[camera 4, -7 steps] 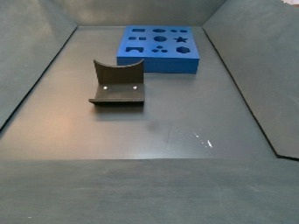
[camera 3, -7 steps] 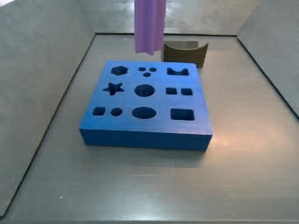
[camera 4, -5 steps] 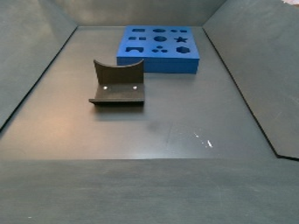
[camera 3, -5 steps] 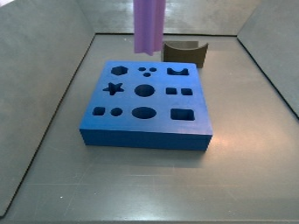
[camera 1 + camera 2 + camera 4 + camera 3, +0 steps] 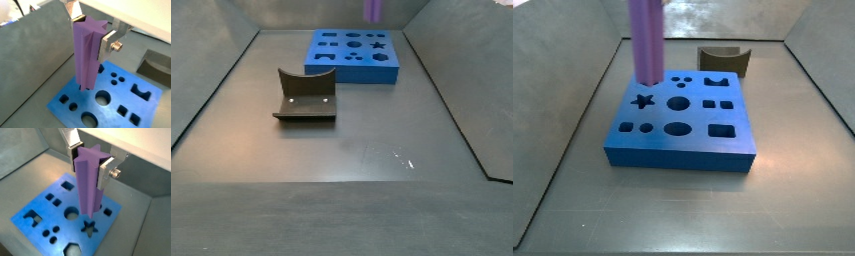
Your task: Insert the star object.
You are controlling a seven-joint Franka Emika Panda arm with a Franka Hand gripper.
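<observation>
We saw the star (image 5: 87,55) as a long slim lavender peg with ridged, fluted sides and a star-shaped top face, much taller than the block (image 5: 684,125) was thick. It hung upright, clamped at its upper end in the gripper (image 5: 88,159), whose silver fingers (image 5: 104,174) pressed against its sides in both wrist views. In a side view the peg (image 5: 647,40) ran out of the top of the picture, its lower end over the far-left part of the blue block, near the hexagon hole and just beyond the star hole (image 5: 643,100). We could not tell whether the tip touched the block top or hung just above it. In a wrist view the tip sat just beside the star hole (image 5: 89,227), not in it. In a side view only a small bit of peg (image 5: 374,10) showed at the top edge, above the block (image 5: 356,55).

The block lay flat on the grey floor (image 5: 673,205) inside low grey walls. Open floor showed on the near side and to the left and right of it. The brown curved block (image 5: 723,60) stood beyond the far-right corner, apart from the blue one. In a side view the curved block (image 5: 306,95) stood on open floor, well apart from the walls.
</observation>
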